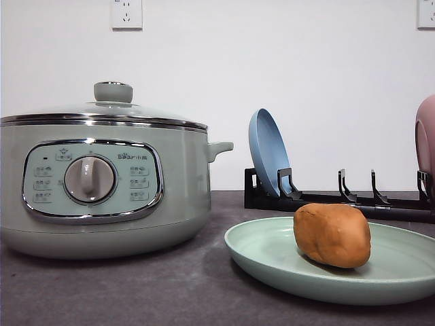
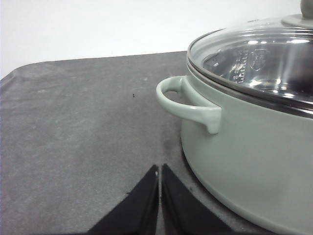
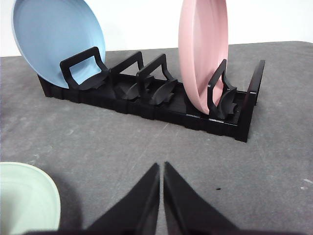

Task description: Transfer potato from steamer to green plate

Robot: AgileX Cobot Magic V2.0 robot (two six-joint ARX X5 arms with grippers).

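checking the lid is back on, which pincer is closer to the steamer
Left. The left pincer sits shut just beside the steamer, below its side handle. The right pincer faces the dish rack, next to the green plate.

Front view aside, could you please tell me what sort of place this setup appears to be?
Probably a mock kitchen counter: an electric steamer with its lid on, a black dish rack holding a blue plate and a pink dish, and a potato on a green plate.

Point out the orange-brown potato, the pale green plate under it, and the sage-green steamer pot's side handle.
Orange-brown lumpy potato (image 1: 332, 234), front view, middle of its skin.
Pale sage-green shallow plate (image 1: 262, 243), front view, bare inner floor near the left rim.
Sage-green steamer pot (image 2: 188, 100), left wrist view, on its looped side handle.
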